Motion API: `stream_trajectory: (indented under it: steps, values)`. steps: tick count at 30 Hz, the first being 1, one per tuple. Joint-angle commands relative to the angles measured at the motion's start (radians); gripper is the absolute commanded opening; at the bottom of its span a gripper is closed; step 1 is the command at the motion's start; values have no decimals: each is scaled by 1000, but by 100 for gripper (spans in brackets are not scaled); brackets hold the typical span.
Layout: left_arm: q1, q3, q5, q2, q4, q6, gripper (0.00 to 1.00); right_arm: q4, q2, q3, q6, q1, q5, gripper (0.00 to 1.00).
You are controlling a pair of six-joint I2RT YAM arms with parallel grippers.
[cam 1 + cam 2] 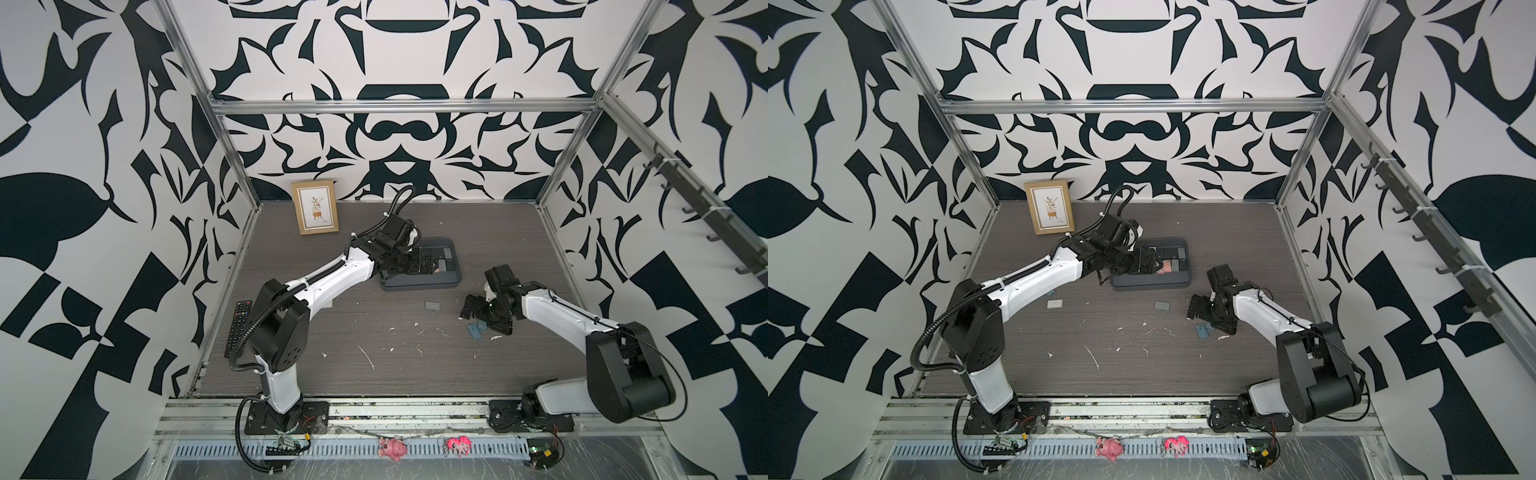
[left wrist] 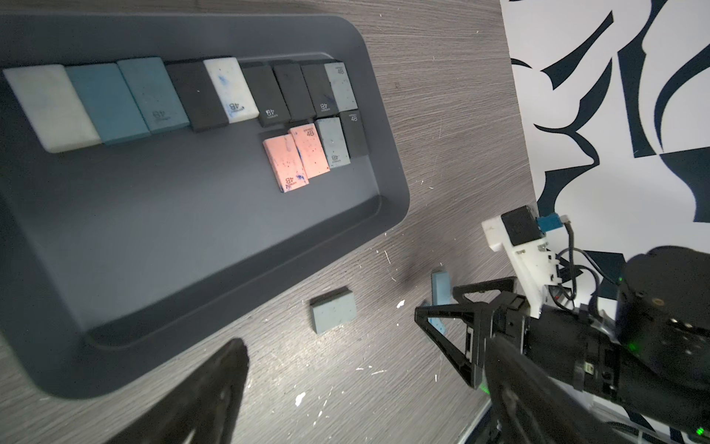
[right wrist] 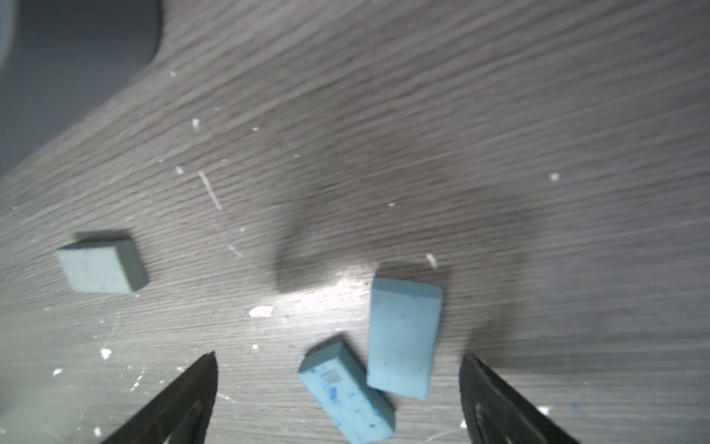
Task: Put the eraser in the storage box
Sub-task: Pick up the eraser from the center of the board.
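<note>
The pale blue eraser [image 3: 403, 338] lies flat on the table [image 3: 499, 115], its long axis in line with my fingers. A second blue eraser [image 3: 345, 392] lies slanted just beside it. My right gripper [image 3: 338, 356] hovers over both, jaws wide and empty. The storage box [image 2: 153, 238] holds rows of erasers [image 2: 296, 157], and my left gripper [image 1: 424, 262] gapes empty above it.

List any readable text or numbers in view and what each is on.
"4B": printed on several erasers in the storage box, white, black, grey, pink and teal alike.
Small word beside each "4B": too small to read.
Print on the blue eraser on the table: blurred.
Caption in the picture frame: too small.
</note>
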State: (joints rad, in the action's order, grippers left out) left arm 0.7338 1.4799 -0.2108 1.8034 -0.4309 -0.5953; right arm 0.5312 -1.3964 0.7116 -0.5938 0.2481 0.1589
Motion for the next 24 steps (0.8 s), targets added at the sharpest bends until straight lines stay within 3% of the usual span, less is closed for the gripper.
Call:
stream_trajectory:
  steps: [1, 4, 13, 16, 20, 24]
  values:
    - [9, -18, -16, -32, 3, -3, 99, 38, -18, 35, 29, -4, -85, 96]
    - [14, -21, -15, -32, 3, -5, 99, 36, -50, 45, 35, -4, -117, 91]
    - [20, -24, -13, -32, 3, -4, 99, 7, -95, 29, 14, -3, -139, 46]
    - [19, -23, -15, -33, 4, -3, 99, 4, -81, 8, 2, -2, -142, 39]
    - [20, -19, -12, -32, 2, 2, 99, 13, -75, 0, 2, 10, -161, 21]
    - [15, -22, -14, -46, -8, 7, 99, 64, -68, 70, 8, 32, -202, 13]
